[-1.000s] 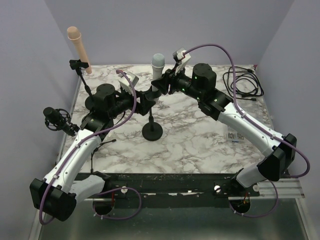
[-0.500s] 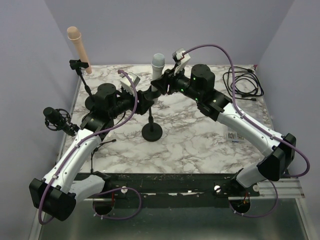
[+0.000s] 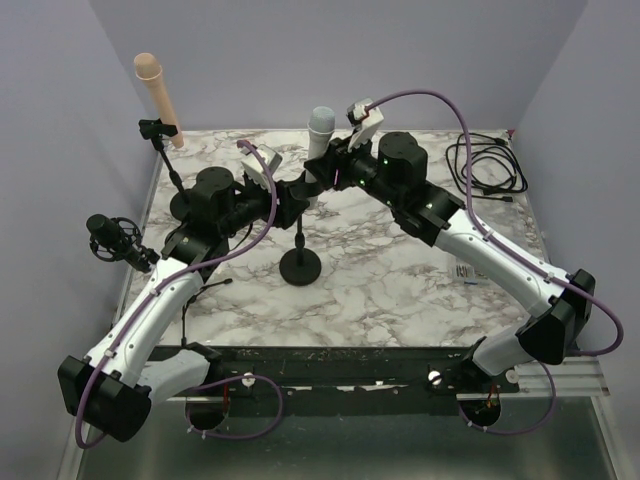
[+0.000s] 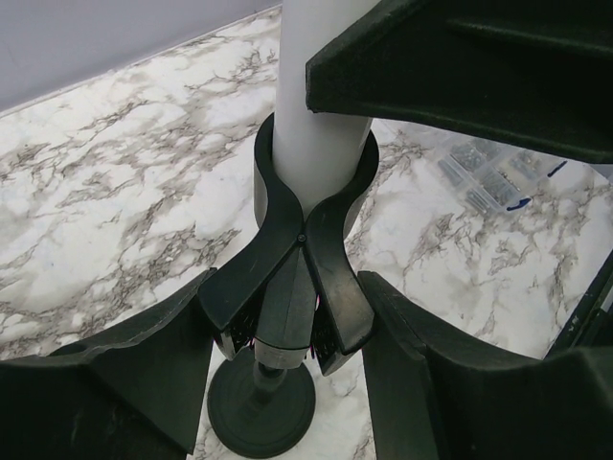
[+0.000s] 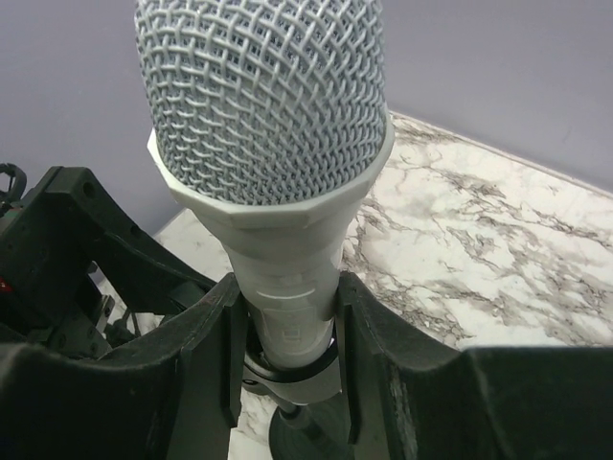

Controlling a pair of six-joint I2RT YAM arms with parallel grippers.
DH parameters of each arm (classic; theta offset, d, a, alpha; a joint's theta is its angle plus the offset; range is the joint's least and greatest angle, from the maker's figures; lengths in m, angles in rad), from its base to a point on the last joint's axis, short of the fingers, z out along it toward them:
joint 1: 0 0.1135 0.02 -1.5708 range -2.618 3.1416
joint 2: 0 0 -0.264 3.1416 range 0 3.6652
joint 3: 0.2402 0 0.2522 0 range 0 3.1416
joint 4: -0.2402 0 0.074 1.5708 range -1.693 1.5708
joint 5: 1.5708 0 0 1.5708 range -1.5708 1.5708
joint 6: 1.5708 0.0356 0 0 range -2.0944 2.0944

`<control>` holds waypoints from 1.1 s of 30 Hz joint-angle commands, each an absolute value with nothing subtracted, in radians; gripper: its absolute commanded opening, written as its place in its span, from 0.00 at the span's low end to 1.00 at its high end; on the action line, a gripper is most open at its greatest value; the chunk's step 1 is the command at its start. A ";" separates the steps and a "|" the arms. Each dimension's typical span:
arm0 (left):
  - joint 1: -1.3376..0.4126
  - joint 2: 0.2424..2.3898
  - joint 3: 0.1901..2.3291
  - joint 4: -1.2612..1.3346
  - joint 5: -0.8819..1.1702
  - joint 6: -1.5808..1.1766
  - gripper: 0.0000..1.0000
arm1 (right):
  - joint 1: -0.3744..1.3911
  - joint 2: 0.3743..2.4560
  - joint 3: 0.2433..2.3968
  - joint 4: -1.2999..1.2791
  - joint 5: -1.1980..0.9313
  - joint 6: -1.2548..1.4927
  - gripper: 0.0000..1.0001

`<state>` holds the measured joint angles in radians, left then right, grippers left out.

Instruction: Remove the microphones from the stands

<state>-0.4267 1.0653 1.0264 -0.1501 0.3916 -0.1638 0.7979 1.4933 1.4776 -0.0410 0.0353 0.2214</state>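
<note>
Microphone [image 3: 319, 125] stands upright over mid-table, white body, grey mesh head up. The lower body is seated in the ring of the black clip [image 4: 305, 240] on top of the stand [image 3: 300, 266]. Not out of the clip yet.

Right gripper [image 5: 287, 355] is clamped on the mic body just under the head collar. Its fingers [image 5: 206, 364] press both sides, right above the clip.

Left gripper [image 4: 287, 326] is closed on the lower part of the clip. Its fingers [image 4: 144, 383] sit against the two clip wings, with the pole and round base visible below, between them. In the left wrist view one right-gripper finger fills the top right corner and touches the mic body above the ring.

The two grippers are stacked tight, right over left, and the wrists meet at the stand from opposite sides. Stand base sits flat on the marble table [image 3: 400, 290].

Around it:
- A second stand [image 3: 165, 160] at back left, just behind the left arm, thin pole with a small black holder on top.
- A tan microphone in the holder of that second stand.
- A black shock-mount mic [image 3: 108, 235] off the left table edge, beside the left forearm.
- A coiled black cable [image 3: 490, 165] at back right, well apart from the stand.
- A small packet [image 3: 468, 270] flat on the table by the right forearm.

Nothing on the table touches the stand base.
</note>
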 commanded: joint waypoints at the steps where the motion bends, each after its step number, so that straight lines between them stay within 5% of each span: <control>1: -0.430 1.054 1.039 -0.165 0.377 -0.159 0.00 | 0.800 1.503 1.535 -0.090 -0.080 0.179 0.01; 2: -0.429 1.054 1.041 -0.169 0.372 -0.164 0.02 | 0.805 1.512 1.537 -0.098 -0.081 0.176 0.01; 4: -0.430 1.047 1.038 -0.166 0.360 -0.166 0.44 | 0.811 1.518 1.526 -0.100 -0.077 0.173 0.01; 6: -0.430 1.034 1.022 -0.143 0.349 -0.181 0.64 | 0.817 1.517 1.510 -0.094 -0.072 0.173 0.01; 9: -0.430 1.019 1.011 -0.123 0.353 -0.184 0.77 | 0.824 1.517 1.500 -0.089 -0.072 0.169 0.01; 15: -0.430 1.009 1.000 -0.107 0.367 -0.175 0.85 | 0.834 1.523 1.500 -0.085 -0.066 0.163 0.01; 25: -0.450 1.017 1.003 -0.168 0.333 -0.151 0.82 | 0.835 1.521 1.513 -0.086 -0.045 0.163 0.01; 27: -0.453 1.023 1.008 -0.181 0.332 -0.137 0.60 | 0.835 1.517 1.514 -0.085 -0.044 0.163 0.01; 30: -0.452 1.042 1.031 -0.214 0.300 -0.136 0.00 | 0.836 1.516 1.515 -0.078 -0.047 0.167 0.01; 33: -0.453 1.045 1.028 -0.213 0.289 -0.131 0.00 | 0.841 1.523 1.527 -0.078 -0.044 0.163 0.01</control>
